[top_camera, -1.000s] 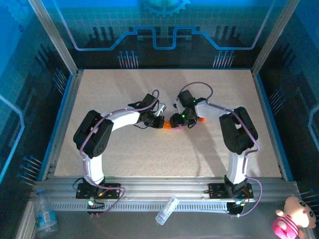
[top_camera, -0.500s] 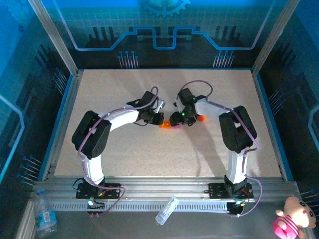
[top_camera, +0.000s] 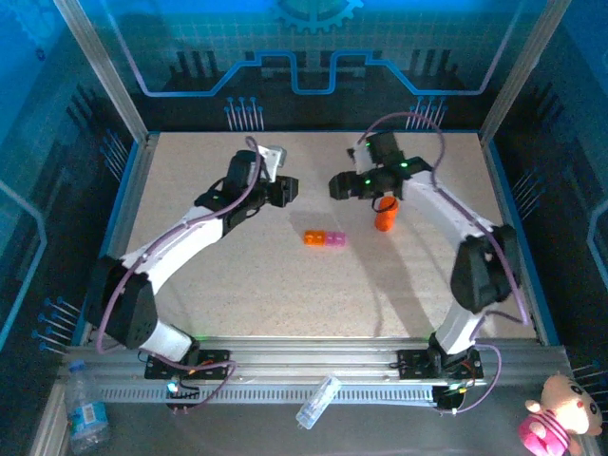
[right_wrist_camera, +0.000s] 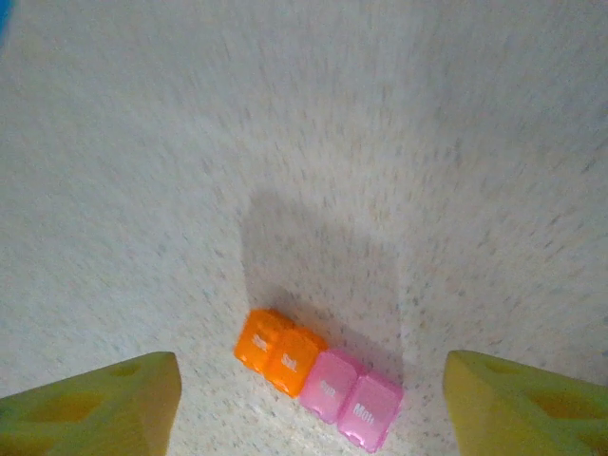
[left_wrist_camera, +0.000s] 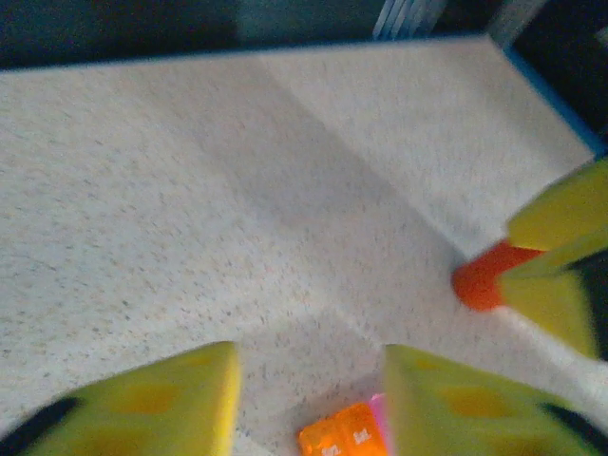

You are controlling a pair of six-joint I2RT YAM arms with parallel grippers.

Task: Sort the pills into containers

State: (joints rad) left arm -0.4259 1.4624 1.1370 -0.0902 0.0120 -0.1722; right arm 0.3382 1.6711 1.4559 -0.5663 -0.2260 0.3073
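The containers (top_camera: 324, 237), an orange-and-pink strip, lie mid-surface (top_camera: 237, 285) with nothing touching them; the left jaws stand open and empty, beyond and a little left of the strip; the right jaws gape empty beyond it; an orange bottle (top_camera: 384, 218) stands near, to the right.

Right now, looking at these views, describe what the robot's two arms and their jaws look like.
The left arm and right arm are alike: white curved links between black joints, with a purple cable looping along each. Small green lights glow on the right arm's wrist. The jaws are blunt yellow-green wedges.
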